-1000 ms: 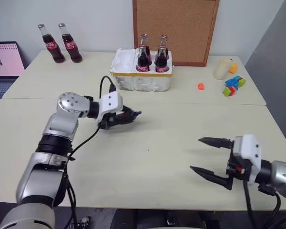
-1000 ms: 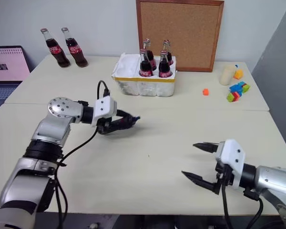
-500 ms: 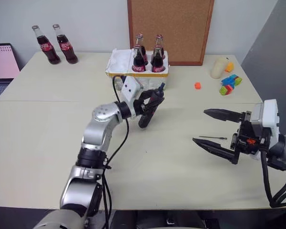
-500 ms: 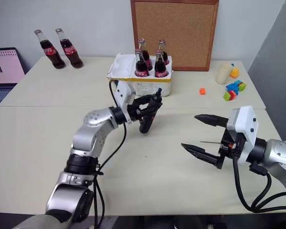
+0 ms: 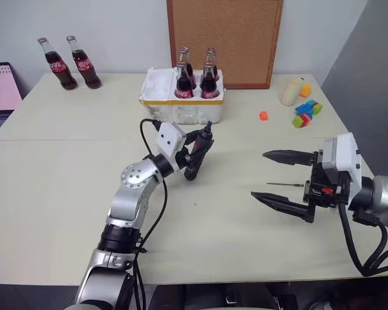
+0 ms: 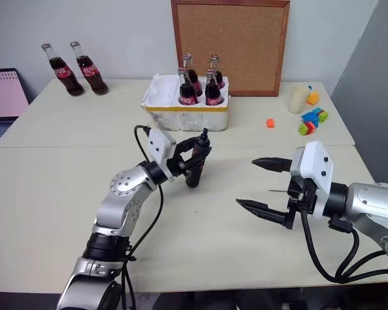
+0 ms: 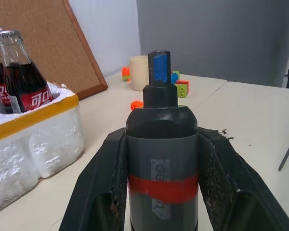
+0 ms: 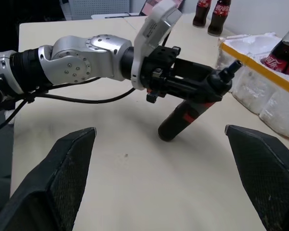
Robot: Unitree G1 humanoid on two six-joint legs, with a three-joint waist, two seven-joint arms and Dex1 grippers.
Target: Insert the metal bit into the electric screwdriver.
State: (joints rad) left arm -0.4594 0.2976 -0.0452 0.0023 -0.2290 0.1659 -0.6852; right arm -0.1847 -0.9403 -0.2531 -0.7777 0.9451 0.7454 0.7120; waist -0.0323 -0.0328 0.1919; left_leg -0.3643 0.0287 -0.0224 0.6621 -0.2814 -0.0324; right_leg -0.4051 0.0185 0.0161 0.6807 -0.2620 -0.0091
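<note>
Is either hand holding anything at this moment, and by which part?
The left hand is shut on the electric screwdriver, clamped around its body at the red band. The right hand is open and holds nothing; the metal bit lies on the table between its fingers.

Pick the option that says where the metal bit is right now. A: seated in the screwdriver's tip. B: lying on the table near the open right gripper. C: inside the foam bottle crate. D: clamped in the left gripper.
B: the metal bit lies flat on the table between the spread fingers of the right gripper, while the left gripper holds the electric screwdriver, its tip socket bare.
</note>
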